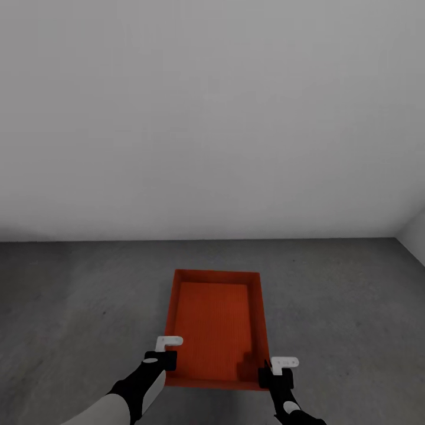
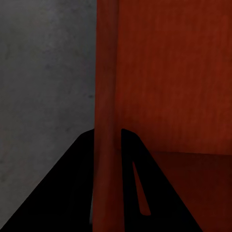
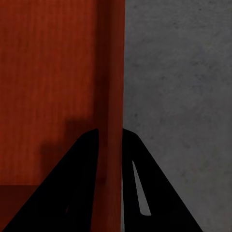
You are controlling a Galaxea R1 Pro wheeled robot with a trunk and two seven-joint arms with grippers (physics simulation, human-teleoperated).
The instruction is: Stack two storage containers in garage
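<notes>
One orange-red storage container (image 1: 215, 324), open-topped and empty, lies lengthwise in front of me over the dark grey concrete floor (image 1: 88, 295) of the garage. Whether it rests on the floor or hangs just above it, I cannot tell. My left gripper (image 1: 167, 358) is shut on the container's left wall near its near corner; that wall (image 2: 107, 96) runs between the black fingers (image 2: 72, 183). On the opposite side my right gripper (image 1: 270, 376) is shut on the right wall (image 3: 113, 72), fingers (image 3: 145, 183) either side of it. The second container is out of view.
A plain white wall (image 1: 212, 118) stands a short way beyond the container's far end. Another white wall (image 1: 416, 236) meets it at the far right corner. Bare concrete stretches to both sides of the bin.
</notes>
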